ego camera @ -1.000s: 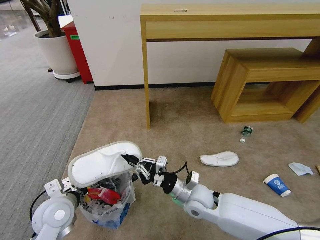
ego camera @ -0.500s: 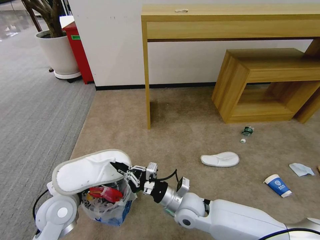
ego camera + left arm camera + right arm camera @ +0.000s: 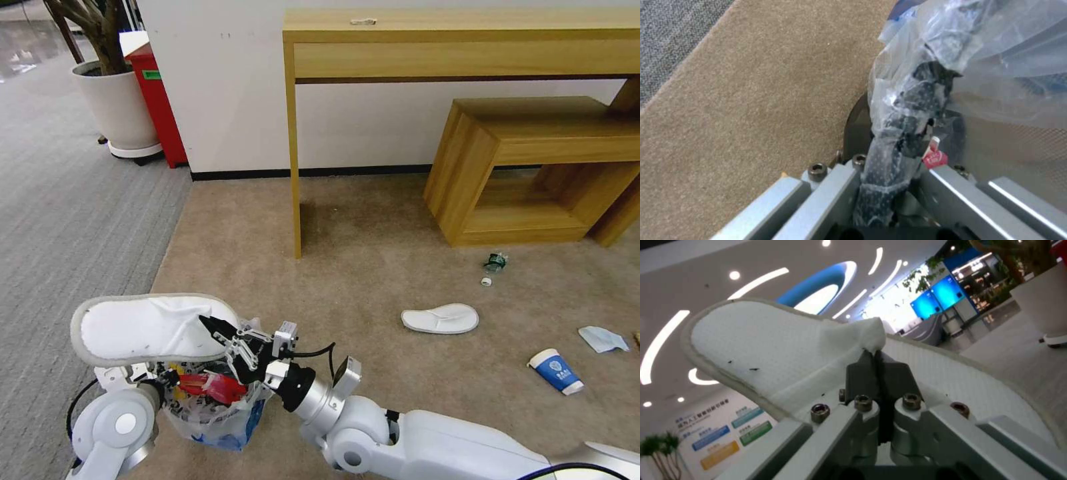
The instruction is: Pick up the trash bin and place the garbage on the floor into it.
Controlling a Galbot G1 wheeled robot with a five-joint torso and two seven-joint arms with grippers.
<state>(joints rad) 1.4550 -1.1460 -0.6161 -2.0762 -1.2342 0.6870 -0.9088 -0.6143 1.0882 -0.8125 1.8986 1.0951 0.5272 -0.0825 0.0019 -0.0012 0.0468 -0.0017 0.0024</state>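
The trash bin (image 3: 215, 408), a dark wire bin lined with a crinkly clear bag, sits at the lower left of the head view with red wrappers inside. My left gripper (image 3: 889, 190) is shut on its plastic-wrapped wire rim (image 3: 911, 110). My right gripper (image 3: 215, 329) is shut on the edge of a white slipper (image 3: 143, 330), held flat well above the bin's mouth and reaching out past its left side. The right wrist view has the fingertips (image 3: 865, 365) pinching the slipper (image 3: 773, 350). On the beige floor (image 3: 373, 267) lie a second slipper (image 3: 440, 318), a blue-white cup (image 3: 555, 371), tissue (image 3: 602, 338) and a crushed bottle (image 3: 494, 261).
A tall wooden desk (image 3: 460, 40) and a low wooden shelf (image 3: 533, 167) stand against the wall ahead. A white planter (image 3: 113, 107) and a red cabinet (image 3: 157, 100) stand at the far left on grey ribbed carpet (image 3: 60, 220). A small white cap (image 3: 485, 281) lies near the bottle.
My right gripper has carried the slipper leftward across the bin's top, and the slipper now lies flatter. The bin has stayed in about the same place in the head view.
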